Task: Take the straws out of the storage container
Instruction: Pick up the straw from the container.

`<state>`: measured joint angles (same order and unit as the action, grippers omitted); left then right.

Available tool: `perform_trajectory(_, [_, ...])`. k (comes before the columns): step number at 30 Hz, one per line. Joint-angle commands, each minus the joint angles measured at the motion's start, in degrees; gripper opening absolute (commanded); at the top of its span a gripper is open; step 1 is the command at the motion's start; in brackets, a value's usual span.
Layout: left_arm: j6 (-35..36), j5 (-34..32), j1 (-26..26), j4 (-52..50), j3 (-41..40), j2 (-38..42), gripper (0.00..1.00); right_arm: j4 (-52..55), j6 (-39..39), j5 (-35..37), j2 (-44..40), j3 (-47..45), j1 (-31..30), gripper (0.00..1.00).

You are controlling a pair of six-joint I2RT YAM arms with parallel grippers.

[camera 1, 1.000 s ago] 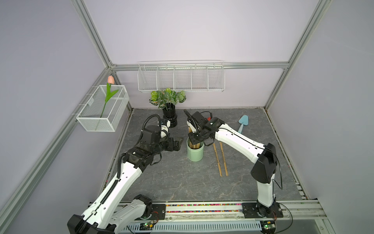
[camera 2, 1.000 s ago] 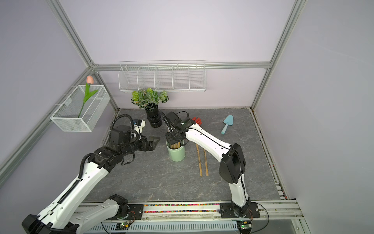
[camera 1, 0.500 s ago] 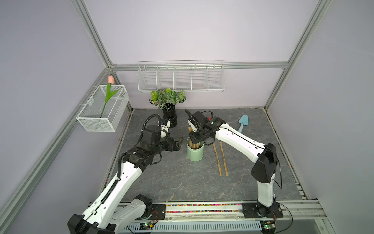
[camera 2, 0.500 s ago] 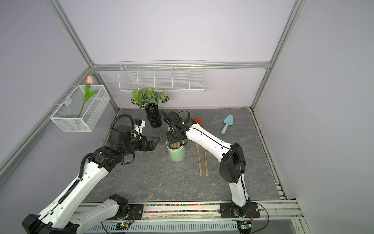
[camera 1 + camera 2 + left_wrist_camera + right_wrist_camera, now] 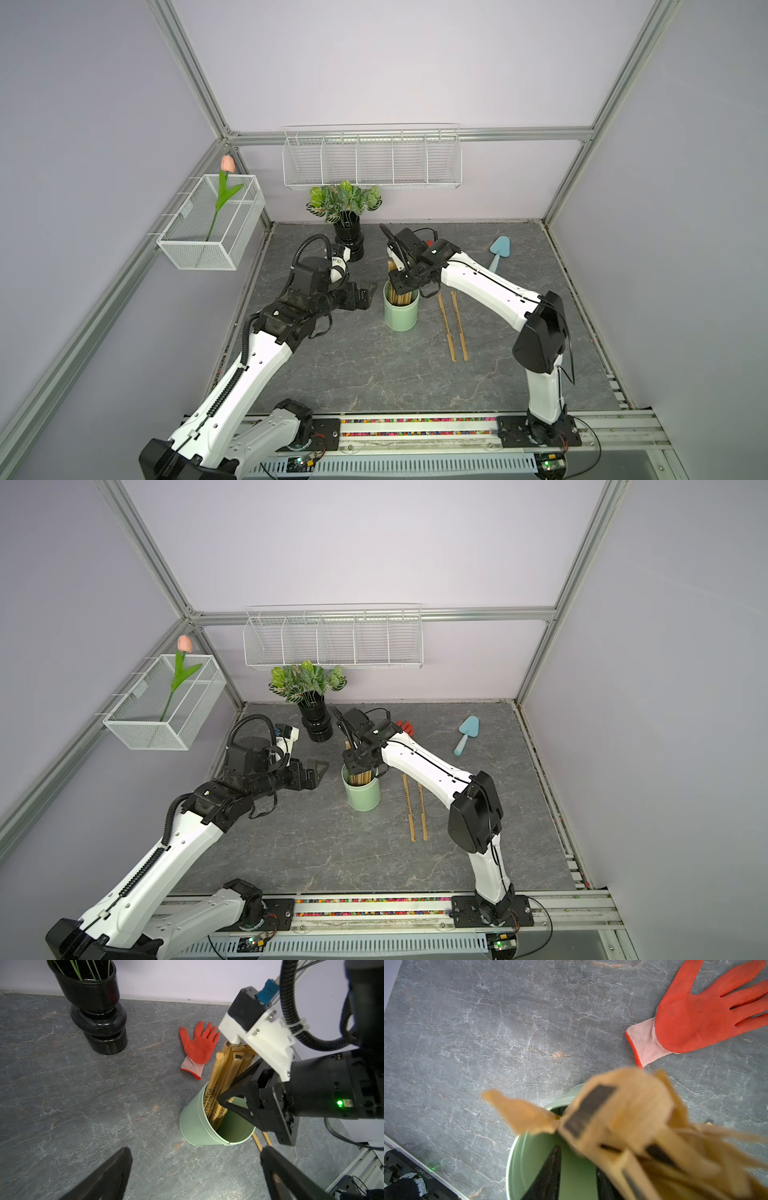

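Straws [image 5: 223, 1076]: dark characters printed along the wrappers, not legible. They stand bundled in the storage container [image 5: 193, 1126] on the counter [image 5: 83, 1105].

Right hand [image 5: 223, 1102]: jaws partly apart at the container mouth, against the bundle. Whether it is clamped on them cannot be told.

Left hand [image 5: 196, 1150]: jaws wide apart, near the container and clear of it.

Two loose straws [image 5: 453, 326] lie beside the container.

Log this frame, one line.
right gripper in cup among straws, grip unclear | left gripper open beside cup | two loose straws on table

We see a black vase [image 5: 348, 245] holding a leafy plant [image 5: 345, 201], a red glove [image 5: 198, 1047], and a blue trowel [image 5: 500, 248] on the grey table [image 5: 374, 374].
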<state>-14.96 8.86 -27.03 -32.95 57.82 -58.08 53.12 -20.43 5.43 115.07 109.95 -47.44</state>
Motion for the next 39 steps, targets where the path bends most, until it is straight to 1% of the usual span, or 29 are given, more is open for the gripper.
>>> perform_trajectory(1, [-0.2, 0.3, 0.0, 0.0, -0.3, -0.2, 1.0, 0.3, -0.9, -0.6, 1.4, 0.9, 0.4, 0.32])
perform_trajectory(4, [-0.2, 0.2, 0.0, 0.0, -0.2, -0.3, 1.0, -0.1, -0.8, -1.2, 1.5, 1.0, 0.4, 0.32])
perform_trajectory(12, [-0.1, 0.3, 0.0, 0.0, -0.2, -0.3, 1.0, -0.3, -0.5, -1.5, 1.3, 1.4, 0.4, 0.23])
perform_trajectory(25, [0.0, 0.2, 0.0, -0.1, -0.3, -0.3, 1.0, 0.2, -0.1, -1.1, 2.9, 2.8, 0.5, 0.21])
perform_trajectory(33, [0.0, 0.1, 0.0, -0.2, -0.2, -0.3, 1.0, 0.3, 0.0, -1.5, 2.3, 2.8, 0.4, 0.15])
perform_trajectory(39, [-0.1, 0.4, 0.0, -0.1, -0.2, -0.2, 1.0, 1.0, 0.3, -1.1, 0.1, 2.7, -0.1, 0.13])
